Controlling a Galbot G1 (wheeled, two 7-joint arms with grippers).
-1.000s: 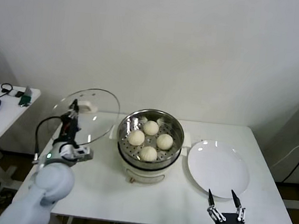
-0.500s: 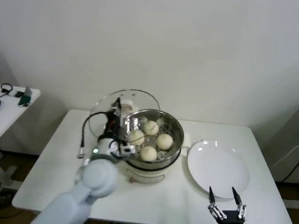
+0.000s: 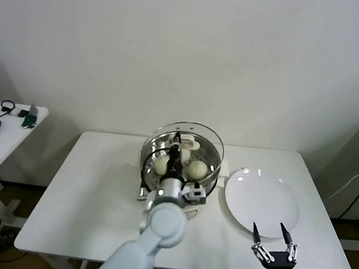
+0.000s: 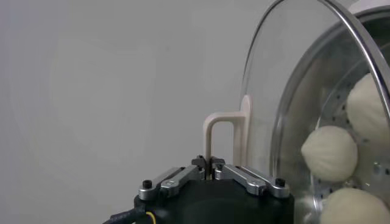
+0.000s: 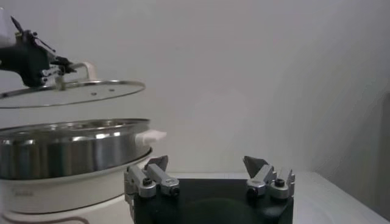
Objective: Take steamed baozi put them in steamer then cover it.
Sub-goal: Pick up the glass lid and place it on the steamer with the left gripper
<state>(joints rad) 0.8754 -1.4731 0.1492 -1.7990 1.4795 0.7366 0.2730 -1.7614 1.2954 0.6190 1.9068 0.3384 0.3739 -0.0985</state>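
Steamer: round shiny stainless-steel basket (image 3: 211, 170) with a perforated floor, on a white electric base (image 5: 55, 189); it stands on the table at about 12 o'clock from the robot, near the middle.
Table: large white rectangular tabletop (image 3: 97, 196); it carries the steamer and the plate.
Plate: flat round white plate (image 3: 262, 203), at 3 o'clock from the steamer, just beside it.
Cover: round clear glass lid with a metal rim (image 5: 91, 91) and a white rectangular handle (image 4: 226, 137); in the right wrist view it hangs above the steamer's rim, apart from it, nearly level.
Left gripper: the left gripper (image 4: 209, 167) has its fingers pressed together on the white handle and so holds the cover over the basket; in the head view the arm covers part of the steamer.
Steamed baozi: small round cream-white dough buns inside the basket; three (image 3: 161, 164) (image 3: 198, 169) show in the head view, three (image 4: 329, 153) through the glass in the left wrist view.
Right gripper: the right gripper (image 3: 273, 237) waits at 5 o'clock from the plate, near the table's front edge, fingers spread apart, holding nothing.
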